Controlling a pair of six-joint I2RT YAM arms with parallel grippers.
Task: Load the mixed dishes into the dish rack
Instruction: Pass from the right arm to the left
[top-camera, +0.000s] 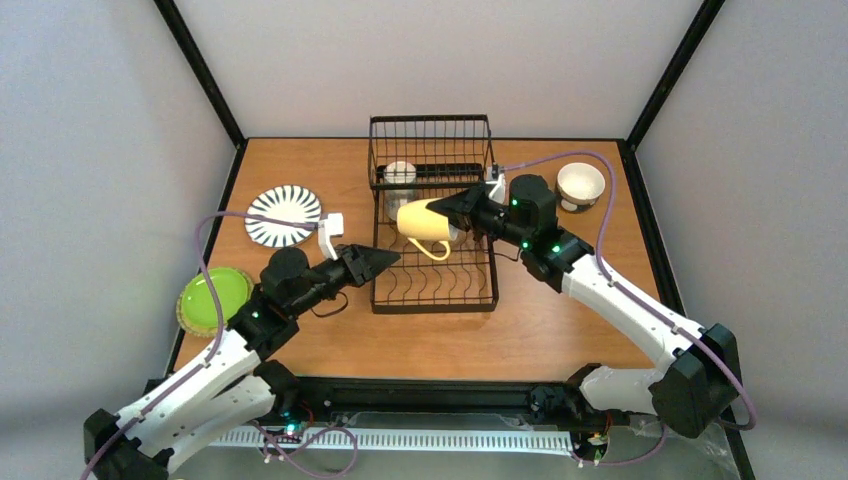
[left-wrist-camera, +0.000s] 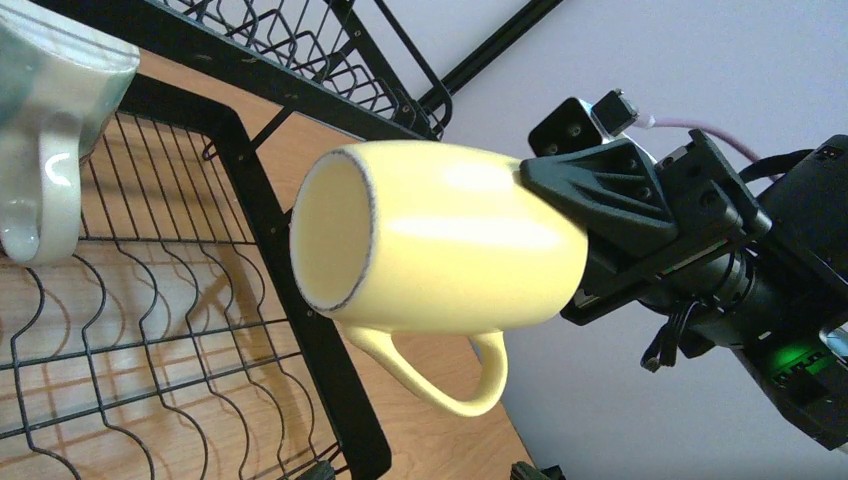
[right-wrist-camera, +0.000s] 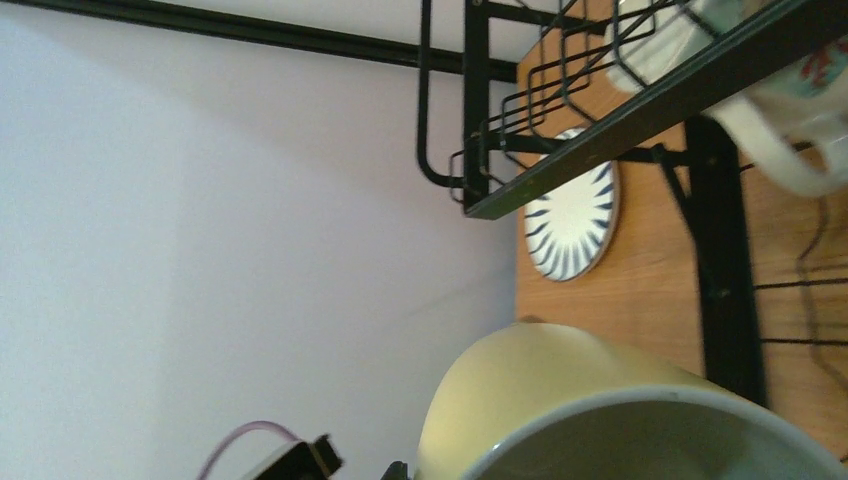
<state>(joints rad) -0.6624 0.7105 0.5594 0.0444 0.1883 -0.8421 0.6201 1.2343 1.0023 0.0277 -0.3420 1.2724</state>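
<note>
Top, right hand (top-camera: 455, 210): clenched on the yellow mug (top-camera: 425, 222), which lies sideways in the air over the rack (top-camera: 435, 308).
Top, left hand (top-camera: 385, 258): released and empty, just beside the rack's left rim. A mug swung that way could strike it.
Top, neighbour: the cream mug (top-camera: 400, 176) sits in the rack near the held mug. A careless descent risks a knock.
Top, unloaded: striped plate (top-camera: 283, 215), green plate (top-camera: 214, 298) and bowl (top-camera: 580, 184) lie on the surface (top-camera: 560, 320), clear of the path.
Left wrist, grip: the mug (left-wrist-camera: 440, 235) is caught only at the end away from its base, so it may tilt or slip.
Left wrist, handle: it hangs downward over the wires and could snag.
Right wrist, sightline: the mug (right-wrist-camera: 560, 400) fills the bottom of the view. The fingers and the landing spot are hidden.
</note>
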